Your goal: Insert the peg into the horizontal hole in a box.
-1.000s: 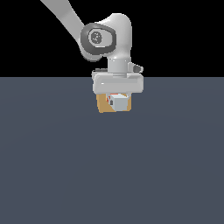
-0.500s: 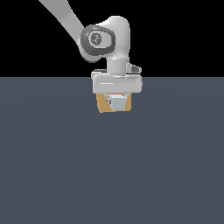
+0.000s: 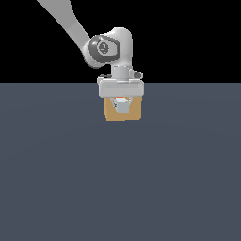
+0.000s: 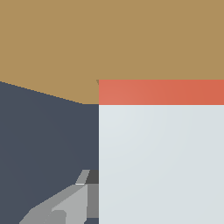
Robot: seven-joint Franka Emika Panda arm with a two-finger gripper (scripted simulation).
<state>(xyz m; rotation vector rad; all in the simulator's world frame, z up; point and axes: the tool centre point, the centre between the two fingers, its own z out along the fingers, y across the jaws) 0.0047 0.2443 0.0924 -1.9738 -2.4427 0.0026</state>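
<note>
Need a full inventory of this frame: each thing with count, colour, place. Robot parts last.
box: 1, tan, on the floor directly under the end effector; fills the upper part of the wrist view.
peg: 1, pale grey-white with a red-orange half, only a strip of red-orange showing in the wrist view where it meets the box; its grey-white end faces the exterior camera at the middle of the box face.
hole: not visible on its own; the peg covers the centre of the box face.
floor: 1, dark slate-blue, flat.
arm: 1, white and grey, coming in from the exterior view's upper left.
end effector: 1, white, over the peg; one grey finger shows beside the peg.
</note>
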